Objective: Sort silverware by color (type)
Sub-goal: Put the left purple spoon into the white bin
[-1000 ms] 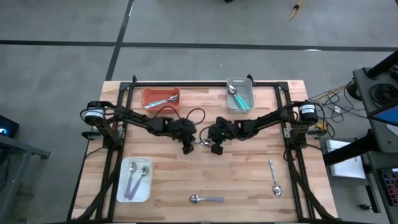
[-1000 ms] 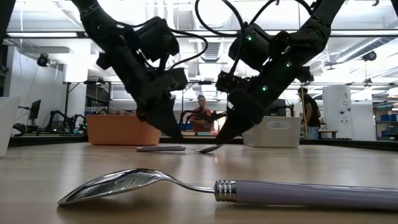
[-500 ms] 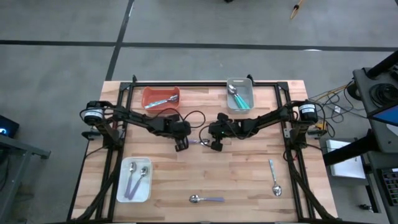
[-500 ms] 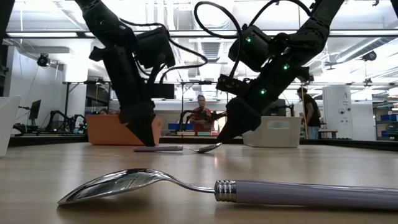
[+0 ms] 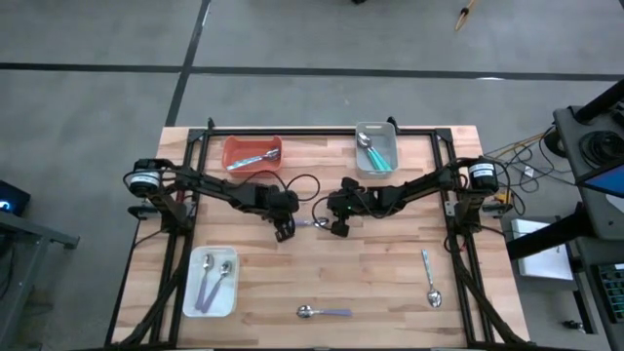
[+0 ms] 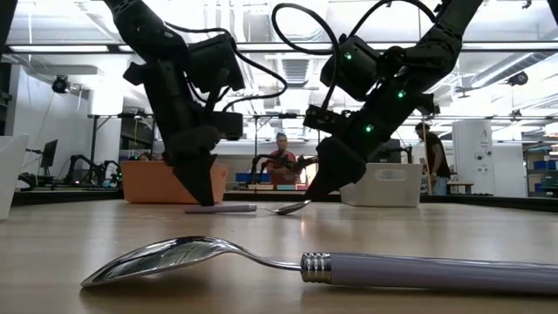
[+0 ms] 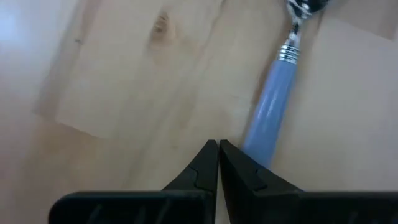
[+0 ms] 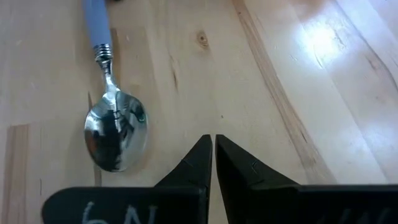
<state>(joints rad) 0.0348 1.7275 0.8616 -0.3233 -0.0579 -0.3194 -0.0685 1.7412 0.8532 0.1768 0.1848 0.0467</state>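
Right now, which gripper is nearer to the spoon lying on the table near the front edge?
Left, only slightly. The left gripper is behind and left of the spoon; the right gripper is behind it, a little right.

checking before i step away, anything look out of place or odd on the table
Three spoons lie loose on the wood outside any tray: a lavender-handled spoon between both shut grippers, left gripper and right gripper, a purple-handled spoon at the near edge, and a pale-handled spoon at right. Nothing spilled or damaged.

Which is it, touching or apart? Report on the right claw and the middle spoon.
Apart. The right wrist view shows bare table between the shut right claw and the spoon.
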